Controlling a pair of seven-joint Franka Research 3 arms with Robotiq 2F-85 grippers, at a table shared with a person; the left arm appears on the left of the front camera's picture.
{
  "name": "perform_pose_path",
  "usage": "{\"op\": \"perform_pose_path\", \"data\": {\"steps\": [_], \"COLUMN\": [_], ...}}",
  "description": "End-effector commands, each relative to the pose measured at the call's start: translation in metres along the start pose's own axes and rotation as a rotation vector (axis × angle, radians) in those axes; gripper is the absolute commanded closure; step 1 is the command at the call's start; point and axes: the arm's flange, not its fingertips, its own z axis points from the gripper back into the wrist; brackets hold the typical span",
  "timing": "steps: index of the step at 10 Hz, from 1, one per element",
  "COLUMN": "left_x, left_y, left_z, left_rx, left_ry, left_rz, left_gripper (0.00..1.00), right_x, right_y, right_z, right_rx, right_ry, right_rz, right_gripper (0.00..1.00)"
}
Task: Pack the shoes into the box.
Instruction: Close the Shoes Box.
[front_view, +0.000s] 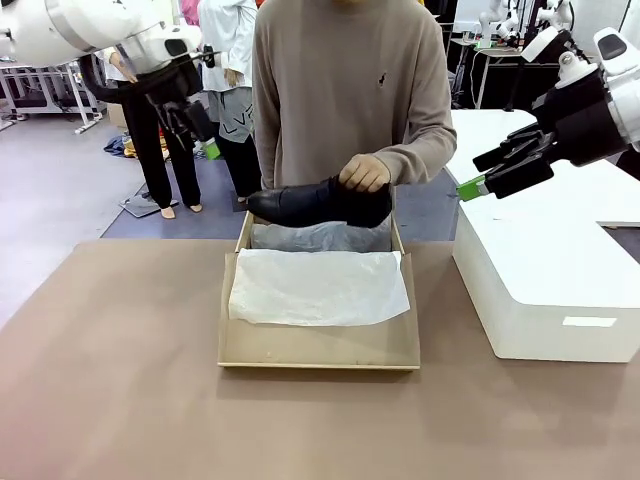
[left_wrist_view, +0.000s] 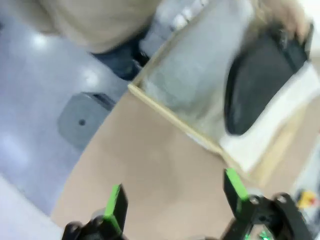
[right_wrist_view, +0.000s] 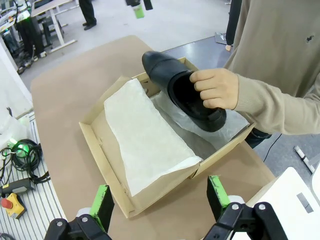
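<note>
Front view: the person's hand (front_view: 364, 172) grips one shoe (front_view: 320, 203) above the box (front_view: 320, 350), at its far end. The left gripper (front_view: 200, 140) and right gripper (front_view: 473, 173) hang open, well apart. Left wrist view: blurry, shoe over the tissue (left_wrist_view: 272, 125). Right wrist view: shoe tilted, not yet down; next it likely needs laying flat inside.

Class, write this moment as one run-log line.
person's hand: holds shoe over box | left gripper: open, empty | right gripper: open, empty

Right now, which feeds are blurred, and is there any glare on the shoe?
Left wrist view: heavy blur, with the shoe and the rim of the box smeared and soft bright patches on the floor. Front view: sharp, even light, no strong glare on the shoe. Right wrist view: sharp, only a soft sheen on the toe, and the tissue paper is bright but not blown out.
</note>
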Motion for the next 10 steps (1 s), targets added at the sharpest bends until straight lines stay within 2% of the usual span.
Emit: {"op": "perform_pose_path", "data": {"steps": [1,2,3,4,10], "left_x": [-0.01,-0.013,-0.01,-0.015,-0.012], "left_y": [0.01,0.013,0.017,0.004,0.005], "left_z": [0.004,0.004,0.003,-0.003,-0.004], "left_rx": [0.015,0.048,0.1,-0.011,-0.004], "left_ry": [0.095,0.151,0.139,0.113,0.119], "left_rz": [-0.192,-0.27,-0.178,-0.189,-0.202], "left_gripper": [0.0,0.0,0.0,0.0,0.0], "right_x": [0.0,0.0,0.0,0.0,0.0], "right_y": [-0.002,-0.002,-0.002,-0.002,-0.002], "right_z": [-0.001,-0.001,-0.001,-0.001,-0.001], "right_rx": [0.012,0.012,0.012,0.012,0.012], "right_ry": [-0.014,-0.014,-0.014,-0.014,-0.014], "right_rz": [0.009,0.009,0.009,0.009,0.009], "right_gripper": [0.0,0.0,0.0,0.0,0.0]}}
